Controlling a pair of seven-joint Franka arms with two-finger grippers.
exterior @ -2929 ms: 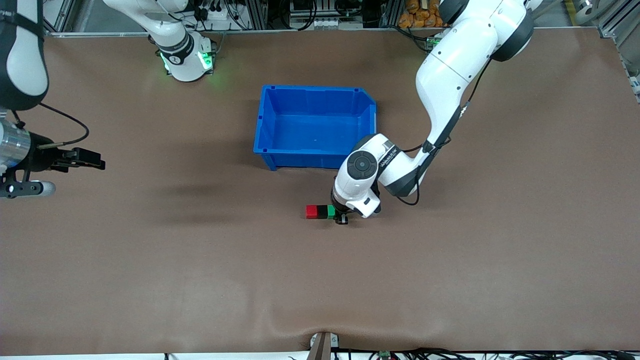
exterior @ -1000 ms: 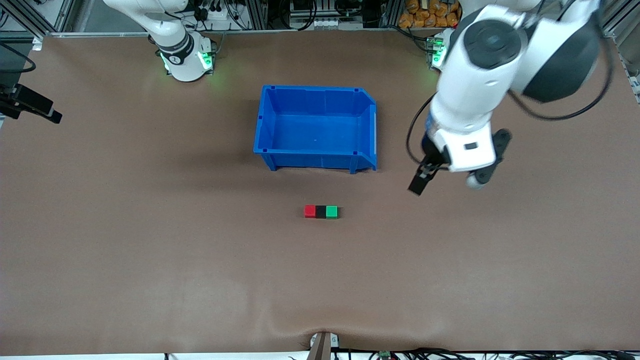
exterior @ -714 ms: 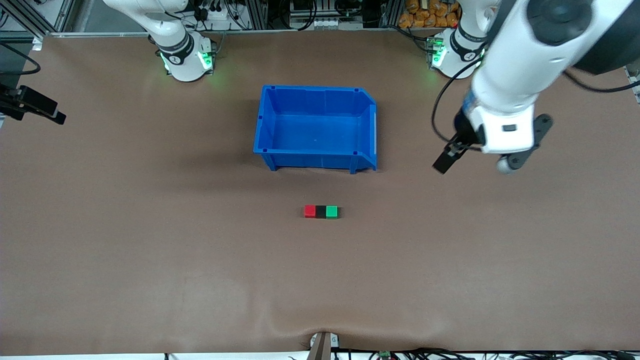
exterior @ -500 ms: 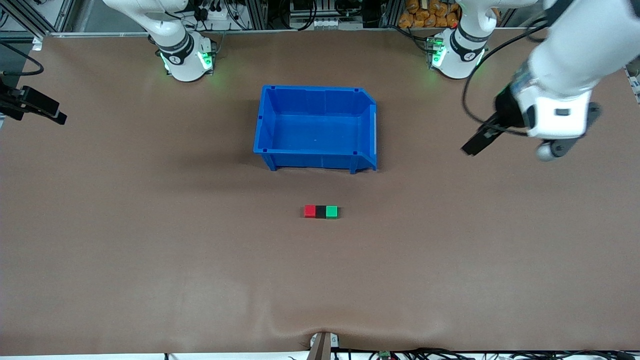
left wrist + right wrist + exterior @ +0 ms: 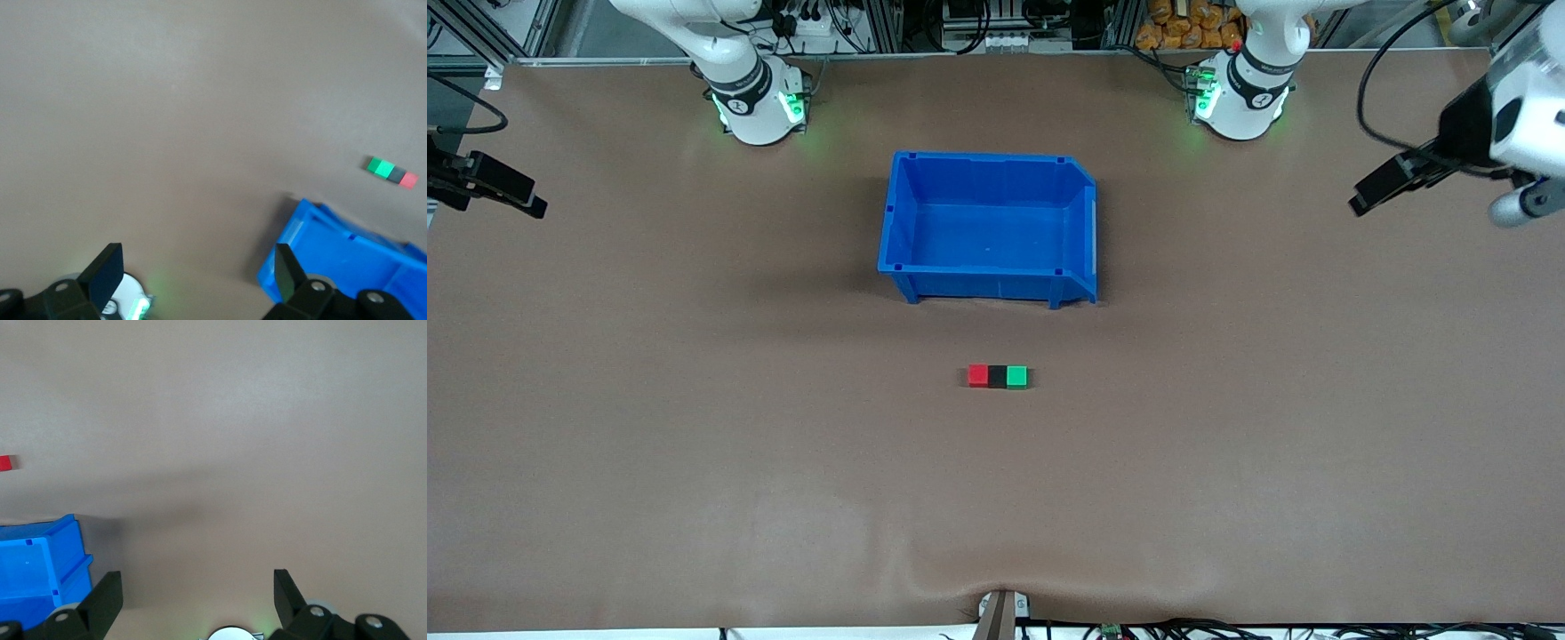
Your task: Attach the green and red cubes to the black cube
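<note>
My left claw (image 5: pixel 1358 203), fingers apart and empty, hangs over the desk (image 5: pixel 694 444) at the left arm's end; my right claw (image 5: pixel 534 209), likewise apart, waits over the right arm's end. The red cube (image 5: pixel 978 376), black cube (image 5: pixel 997 376) and green cube (image 5: pixel 1016 377) lie touching in a row; the blue bin (image 5: pixel 898 213) stands farther from the front camera.

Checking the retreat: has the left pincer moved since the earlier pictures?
Yes. The left pincer has gone from the cubes near the bin to the left arm's end of the table.
</note>
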